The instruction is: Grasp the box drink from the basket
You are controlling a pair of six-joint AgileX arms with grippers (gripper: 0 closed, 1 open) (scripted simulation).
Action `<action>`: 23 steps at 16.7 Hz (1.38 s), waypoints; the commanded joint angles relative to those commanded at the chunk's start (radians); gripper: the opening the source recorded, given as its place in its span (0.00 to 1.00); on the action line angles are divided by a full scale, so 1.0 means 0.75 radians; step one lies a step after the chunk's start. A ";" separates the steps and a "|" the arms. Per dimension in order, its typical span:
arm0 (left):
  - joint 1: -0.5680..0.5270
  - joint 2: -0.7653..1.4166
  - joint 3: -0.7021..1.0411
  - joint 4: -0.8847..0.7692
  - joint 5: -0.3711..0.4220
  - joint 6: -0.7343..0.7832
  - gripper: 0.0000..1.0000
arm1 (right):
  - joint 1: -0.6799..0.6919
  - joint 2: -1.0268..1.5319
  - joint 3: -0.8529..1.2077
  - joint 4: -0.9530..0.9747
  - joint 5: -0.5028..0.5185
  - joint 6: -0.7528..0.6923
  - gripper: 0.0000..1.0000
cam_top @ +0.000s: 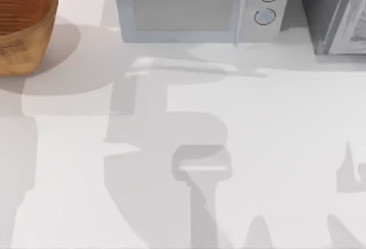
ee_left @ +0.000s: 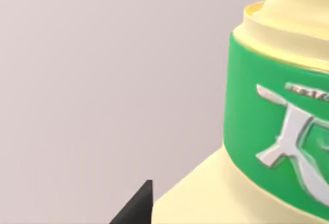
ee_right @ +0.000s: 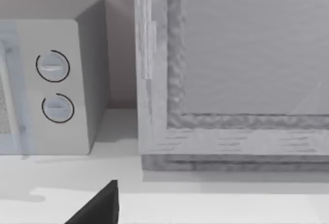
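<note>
Drink (ee_left: 267, 131), cream-bodied with a green band and a narrower neck, sits very close in front of the left gripper (ee_left: 138, 207) in the left wrist view, just beside the gripper's dark tip. Nothing but a plain wall lies behind it. Whether that gripper is open, closed or already gripping the drink cannot be told. The basket (cam_top: 26, 46) stands at the far left of the table (cam_top: 274, 146), partly cut by the top view's edge, and no drink can be made out in the part of its ribbed inside that is in view. The drink therefore seems to be up at the left gripper rather than down in the basket, though its long axis relative to the table cannot be judged. The left arm is plainly the nearer one. The right gripper (ee_right: 97, 207) is parked at the right, facing the microwave (cam_top: 194, 6) dials and a grey cabinet (ee_right: 236, 80), and its state cannot be told either.
</note>
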 joint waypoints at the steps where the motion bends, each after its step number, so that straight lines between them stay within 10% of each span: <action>1: 0.000 0.000 0.000 0.000 0.000 0.000 0.00 | 0.000 0.000 0.000 0.000 0.000 0.000 1.00; 9: -0.049 -0.438 -0.328 -0.134 -0.055 -0.011 0.00 | 0.000 0.000 0.000 0.000 0.000 0.000 1.00; 23: -0.226 -2.182 -1.512 -0.614 -0.256 -0.022 0.00 | 0.000 0.000 0.000 0.000 0.000 0.000 1.00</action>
